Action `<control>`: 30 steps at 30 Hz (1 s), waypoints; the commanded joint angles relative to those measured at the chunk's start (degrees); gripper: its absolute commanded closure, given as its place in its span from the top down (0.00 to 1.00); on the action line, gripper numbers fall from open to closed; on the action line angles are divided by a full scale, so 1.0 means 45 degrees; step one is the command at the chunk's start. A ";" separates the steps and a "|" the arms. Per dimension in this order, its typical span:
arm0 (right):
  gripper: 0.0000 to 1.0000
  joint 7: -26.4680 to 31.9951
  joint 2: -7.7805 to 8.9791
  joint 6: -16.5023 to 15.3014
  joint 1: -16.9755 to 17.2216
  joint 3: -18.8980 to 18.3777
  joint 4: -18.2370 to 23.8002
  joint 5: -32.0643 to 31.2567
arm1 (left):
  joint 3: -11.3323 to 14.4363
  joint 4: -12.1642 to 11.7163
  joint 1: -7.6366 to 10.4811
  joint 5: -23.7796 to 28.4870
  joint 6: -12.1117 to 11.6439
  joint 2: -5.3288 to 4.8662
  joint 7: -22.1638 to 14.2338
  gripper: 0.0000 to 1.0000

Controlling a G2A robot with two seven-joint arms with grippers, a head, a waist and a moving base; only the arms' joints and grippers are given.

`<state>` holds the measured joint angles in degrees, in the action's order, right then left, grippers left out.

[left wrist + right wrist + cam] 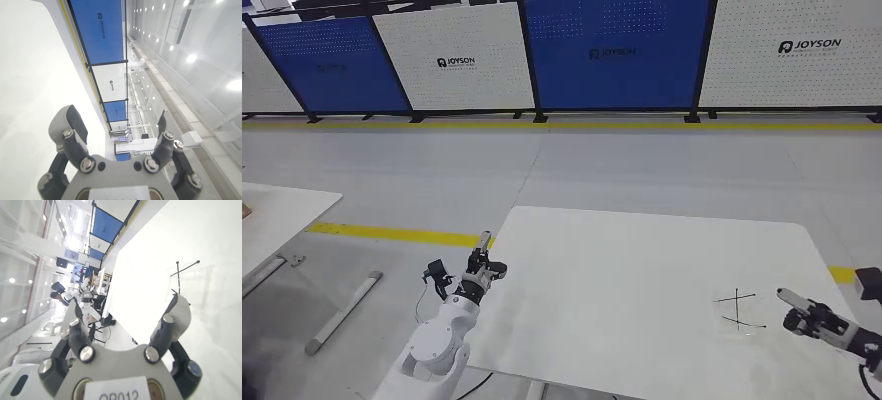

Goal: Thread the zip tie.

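**Top view.** I read thin black plastic zip ties (738, 297) lying crossed on the flat white rectangular table (642, 270), near its right edge. The right gripper (787, 296) sits just beside them, towards that edge. The left gripper (482, 243) stands at the table's left edge, well apart from the ties.

**Left wrist view.** The left gripper (119, 121) is released, jaws spread wide with nothing between them. The table (28, 75) lies beside one finger.

**Right wrist view.** The right gripper (126, 309) is released and empty. The zip ties (178, 272) cross on the table (151, 247) just beyond one fingertip (177, 303). I cannot tell whether they touch.
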<state>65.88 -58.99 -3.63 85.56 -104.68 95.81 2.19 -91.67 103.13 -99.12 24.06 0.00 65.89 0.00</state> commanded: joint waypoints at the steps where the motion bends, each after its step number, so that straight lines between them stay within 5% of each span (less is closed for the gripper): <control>1: 1.00 0.0553 0.0091 -0.0007 -0.0096 -0.0040 0.0118 -0.0256 | 0.0000 0.0000 0.0000 0.0000 0.0000 0.0000 0.0000 1.00; 3: 1.00 0.1229 0.0195 0.0157 -0.0371 -0.0029 0.0036 -0.0585 | 0.0000 0.0000 0.0000 0.0000 0.0000 0.0000 0.0000 1.00; 9: 1.00 0.3036 0.0542 0.2317 -0.2063 0.0994 -0.0362 -0.3186 | 0.0000 0.0000 0.0000 0.0000 0.0000 0.0000 0.0000 1.00; 14: 1.00 0.3057 0.0786 0.2361 -0.3145 0.2849 -0.1352 -0.4001 | 0.0000 0.0000 0.0000 0.0000 0.0000 0.0000 0.0000 1.00; 30: 1.00 0.3057 0.0786 0.2361 -0.3145 0.2849 -0.1352 -0.4001 | 0.0000 0.0000 0.0000 0.0000 0.0000 0.0000 0.0000 1.00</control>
<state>79.64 -55.46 7.00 71.41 -91.87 89.73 -15.81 -91.67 103.13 -99.12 24.06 0.00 65.89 0.00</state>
